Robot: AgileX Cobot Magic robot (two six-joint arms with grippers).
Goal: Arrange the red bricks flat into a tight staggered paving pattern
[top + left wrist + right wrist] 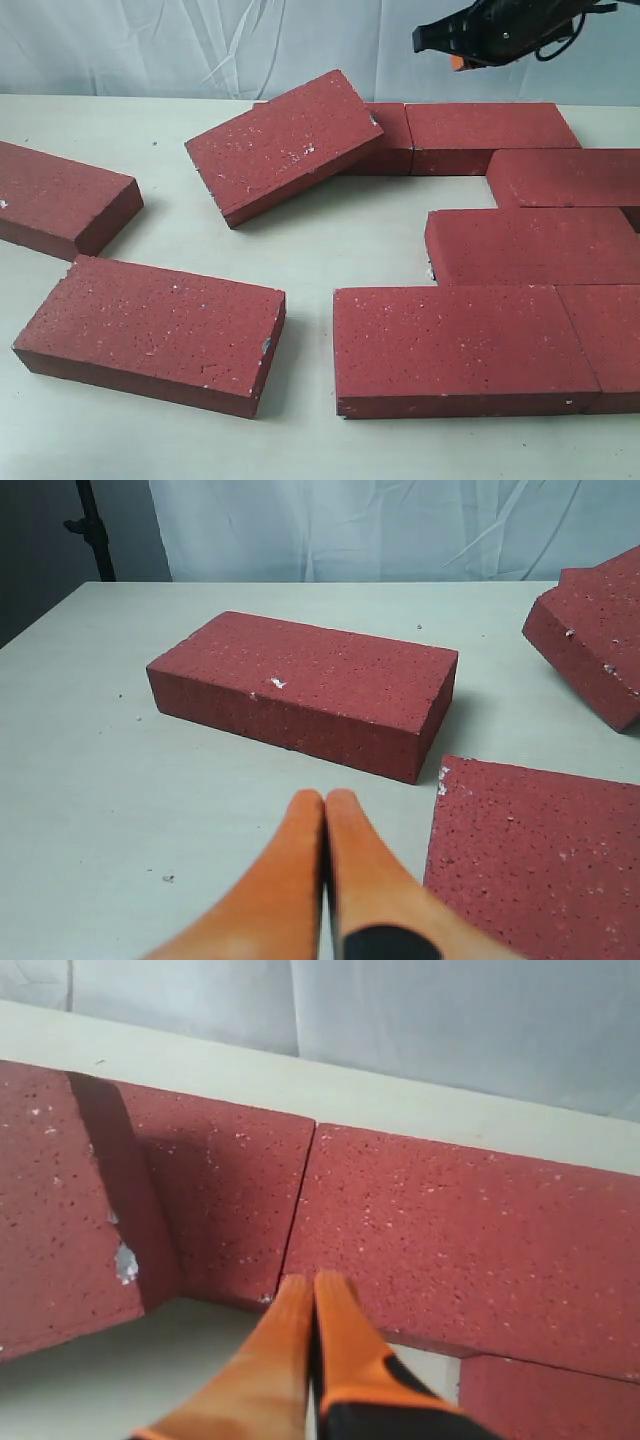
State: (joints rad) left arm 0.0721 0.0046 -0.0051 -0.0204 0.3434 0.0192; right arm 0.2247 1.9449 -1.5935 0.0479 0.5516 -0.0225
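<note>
Table [330, 240]: pale, flat top; carries all the red bricks.
Left gripper [325, 802]: orange fingers pressed together tip to tip, nothing held; it points at the far-left brick.
Right gripper [312, 1285]: orange fingers closed on each other, empty; the tips point at the seam between the two back-row bricks.
Right arm [500, 30]: raised above the back right of the table.
Far-left brick [65, 200]: flat, loose, well apart from the laid group.
Front-left brick [150, 330]: flat, loose, set at an angle, near the front-row brick.
Tilted brick [285, 145]: skewed, one end resting on a back-row brick, the other end on the table.
Back-row bricks [490, 135]: flat, butted end to end.
Middle bricks [535, 245]: flat, offset from each other on the right.
Front-row brick [460, 345]: flat, touching its neighbour [610, 340] end to end.
</note>
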